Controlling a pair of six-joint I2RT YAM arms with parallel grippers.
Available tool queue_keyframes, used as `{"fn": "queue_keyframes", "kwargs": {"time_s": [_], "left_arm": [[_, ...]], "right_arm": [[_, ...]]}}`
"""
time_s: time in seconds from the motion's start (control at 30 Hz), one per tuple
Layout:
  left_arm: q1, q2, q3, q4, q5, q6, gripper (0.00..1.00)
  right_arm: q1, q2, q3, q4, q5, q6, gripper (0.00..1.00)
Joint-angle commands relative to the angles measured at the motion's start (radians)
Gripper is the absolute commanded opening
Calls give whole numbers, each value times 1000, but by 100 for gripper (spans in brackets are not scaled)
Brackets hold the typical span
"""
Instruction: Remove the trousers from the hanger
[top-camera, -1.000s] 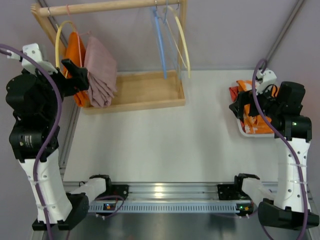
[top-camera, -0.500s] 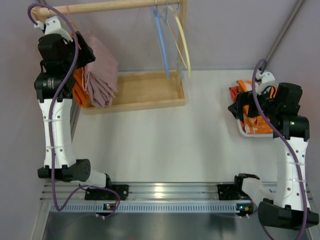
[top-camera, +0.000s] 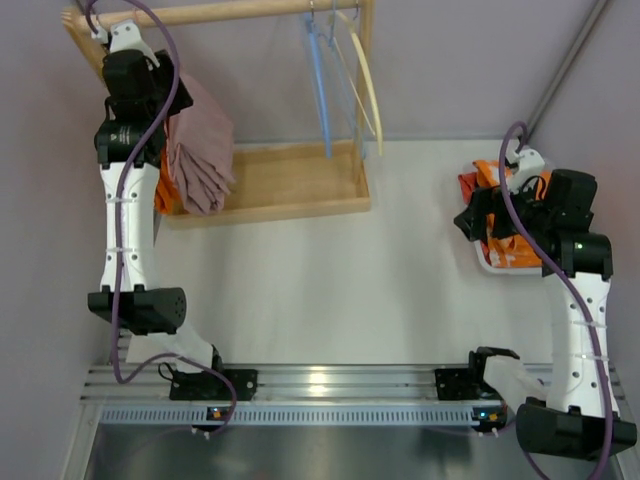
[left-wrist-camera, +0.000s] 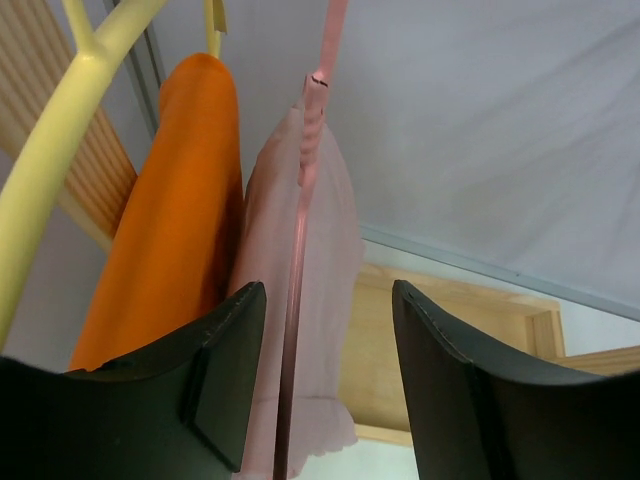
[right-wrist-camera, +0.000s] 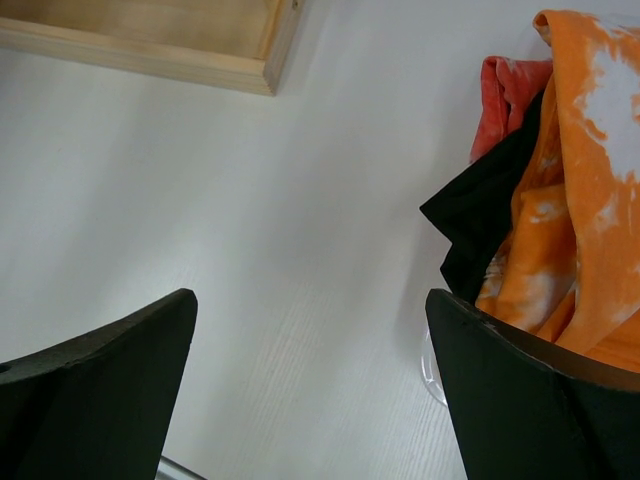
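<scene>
Pink trousers (left-wrist-camera: 330, 200) hang beside the orange trousers (left-wrist-camera: 180, 220) at the wooden rail's (top-camera: 230, 12) left end, where our left gripper (left-wrist-camera: 327, 290) has just come down to straddle the pink pair, jaws narrowing but not yet clamped, so we judge the grasp imminent; our right gripper (right-wrist-camera: 310, 295) gapes idle.

Left arm (top-camera: 128, 220) stands tall at 10 o'clock, its wrist just beside the pink trousers (top-camera: 205, 150) hung from the rail (top-camera: 230, 12). Orange trousers (top-camera: 160, 198) show as a sliver behind the arm. Right arm (top-camera: 582, 300) at 3 o'clock, over a bin (top-camera: 492, 268) of cloths (top-camera: 515, 250).
</scene>
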Motion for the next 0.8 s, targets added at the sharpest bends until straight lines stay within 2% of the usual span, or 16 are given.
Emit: {"fn": "queue_keyframes", "kwargs": {"time_s": [0.0, 0.27, 0.4, 0.77], "left_arm": [[5, 37, 62, 94, -32, 28, 57], [3, 56, 82, 148, -6, -3, 15], [3, 37, 94, 185, -12, 10, 0], [3, -16, 194, 334, 60, 45, 0]], "right_arm": [[7, -10, -2, 54, -2, 10, 99], [7, -18, -2, 51, 4, -4, 99], [8, -22, -8, 57, 7, -9, 99], [7, -10, 0, 78, -8, -12, 99]]}}
